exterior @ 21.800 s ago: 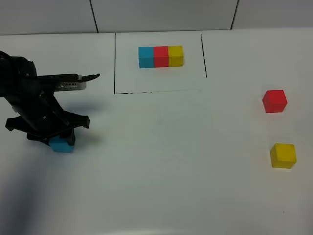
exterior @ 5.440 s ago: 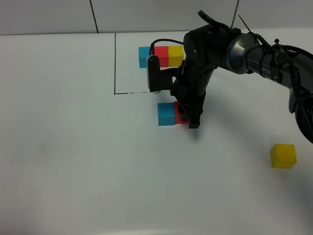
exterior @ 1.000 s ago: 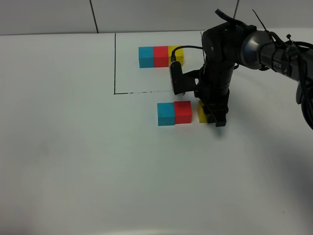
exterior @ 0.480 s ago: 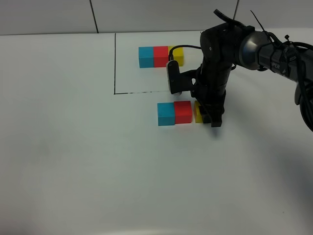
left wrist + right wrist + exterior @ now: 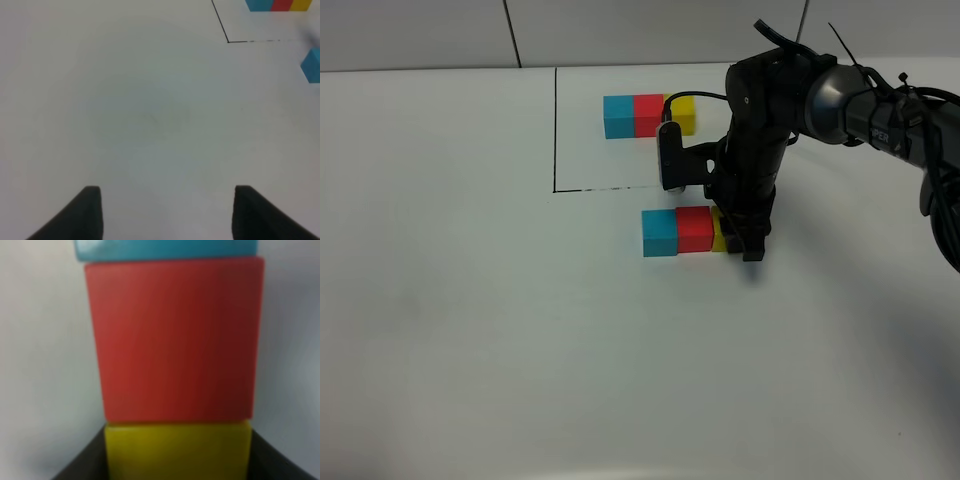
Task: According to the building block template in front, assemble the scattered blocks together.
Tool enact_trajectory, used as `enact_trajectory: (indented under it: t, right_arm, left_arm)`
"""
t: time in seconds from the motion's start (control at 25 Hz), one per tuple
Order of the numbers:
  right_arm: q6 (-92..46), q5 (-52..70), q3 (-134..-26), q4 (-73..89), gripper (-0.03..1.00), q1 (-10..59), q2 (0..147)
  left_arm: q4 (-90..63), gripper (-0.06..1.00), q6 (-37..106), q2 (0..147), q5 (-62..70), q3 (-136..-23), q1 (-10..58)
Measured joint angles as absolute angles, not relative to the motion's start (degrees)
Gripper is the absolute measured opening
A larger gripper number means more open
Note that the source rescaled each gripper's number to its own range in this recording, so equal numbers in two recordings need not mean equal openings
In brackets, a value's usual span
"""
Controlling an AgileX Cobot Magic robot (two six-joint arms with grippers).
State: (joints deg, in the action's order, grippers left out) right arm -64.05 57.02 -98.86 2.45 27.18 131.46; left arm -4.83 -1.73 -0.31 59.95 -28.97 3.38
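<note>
Scattered blocks: the cyan-blue block (image 5: 659,233), red block (image 5: 694,229) and yellow block (image 5: 719,231) lie in one row on the white table (image 5: 520,350), just on the near side of the drawn black outline (image 5: 556,130).
Row contact: blue and red sit face to face; in the right wrist view the yellow block (image 5: 177,450) is flush against the red block (image 5: 175,340), with a sliver of the blue one (image 5: 165,249) beyond.
Right gripper: the right gripper (image 5: 740,235) stands nearly upright over the yellow block, pinching it between dark fingers (image 5: 82,460) on two opposite sides.
Left gripper: out of the high view; its own camera shows the left gripper (image 5: 165,212) with fingers spread wide over bare table, holding nothing, well apart from the row.
Long axis: the row runs left to right across the table, blue at the left end and yellow at the right, parallel to the template.
Building block template: the blue-red-yellow row (image 5: 648,114) sits inside the outline, farther back; its yellow end is partly hidden by the arm (image 5: 790,90).
Progress: order and direction match the template, so the assembly looks essentially complete.
Left to do: probably only letting go of the yellow block and lifting clear without nudging the row.
</note>
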Motion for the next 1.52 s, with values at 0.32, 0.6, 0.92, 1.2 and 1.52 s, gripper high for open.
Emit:
enact_trajectory:
  t: [0.32, 0.6, 0.92, 1.2, 1.52]
  right_arm:
    - [-64.01, 56.57, -98.86, 2.55, 0.01, 27.77, 131.46]
    - [-63.81, 56.57, -98.86, 2.55, 0.01, 27.77, 131.5]
    - [-62.11, 56.57, -98.86, 2.63, 0.01, 27.77, 131.5]
    - [-59.15, 56.5, -98.86, 3.73, 0.5, 27.77, 131.48]
    - [-40.64, 61.41, -96.73, -2.72, 0.99, 27.05, 123.3]
  left_arm:
    - [-4.83, 0.26, -1.73, -0.31, 59.95, -28.97, 3.38]
    - [-4.83, 0.26, -1.73, -0.31, 59.95, -28.97, 3.38]
    - [-4.83, 0.26, -1.73, -0.31, 59.95, -28.97, 3.38]
    - [-4.83, 0.26, -1.73, -0.31, 59.95, -28.97, 3.38]
    - [-4.83, 0.26, -1.73, -0.31, 59.95, -28.97, 3.38]
